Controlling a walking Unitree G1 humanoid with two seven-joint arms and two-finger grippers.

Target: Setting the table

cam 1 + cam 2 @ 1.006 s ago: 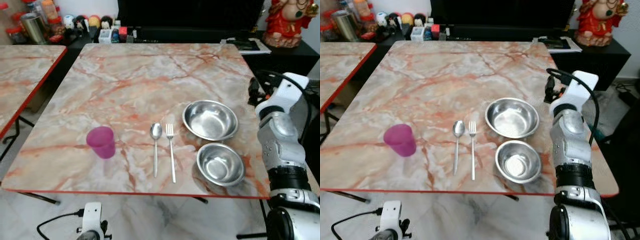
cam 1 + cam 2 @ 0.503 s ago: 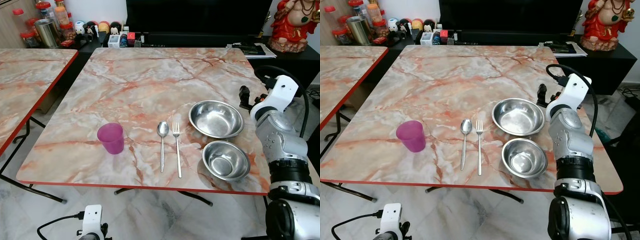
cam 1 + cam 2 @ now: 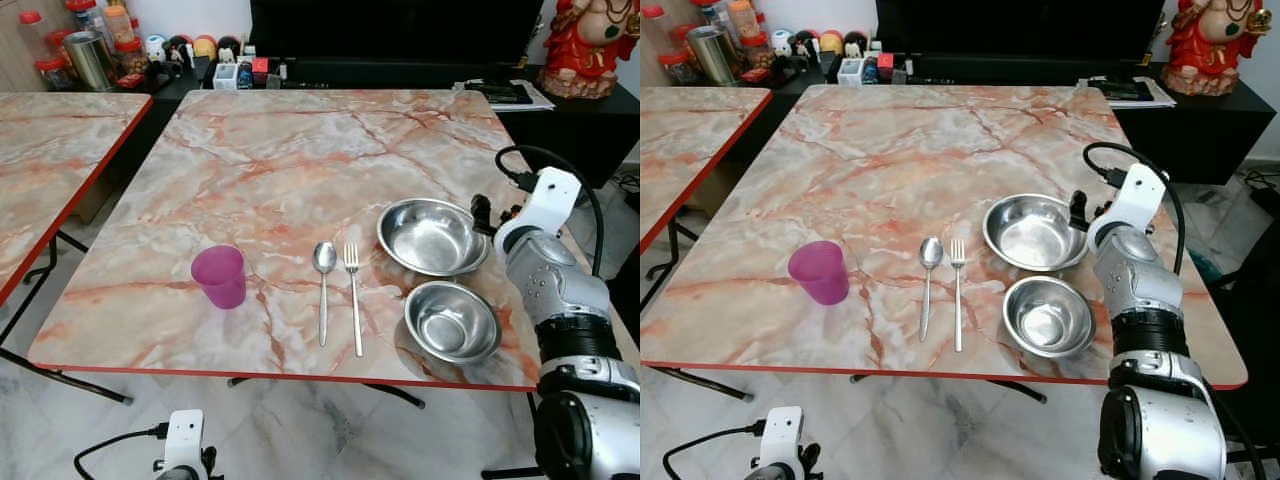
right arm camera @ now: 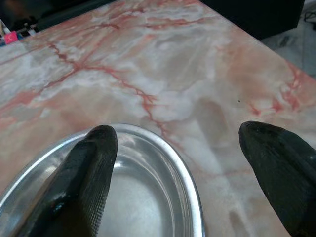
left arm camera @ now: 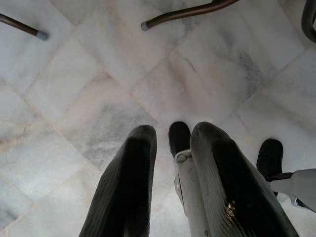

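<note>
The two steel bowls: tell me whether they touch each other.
Apart. In the left eye view a strip of marble table shows between the larger bowl and the smaller bowl.

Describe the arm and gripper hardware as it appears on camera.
The right arm has rounded silver shells, a black band at mid-forearm and a white wrist block with a black cable looping over it. The right gripper has two thick, rounded, glossy black fingers. The left gripper has matching black fingers, finely ribbed.
</note>
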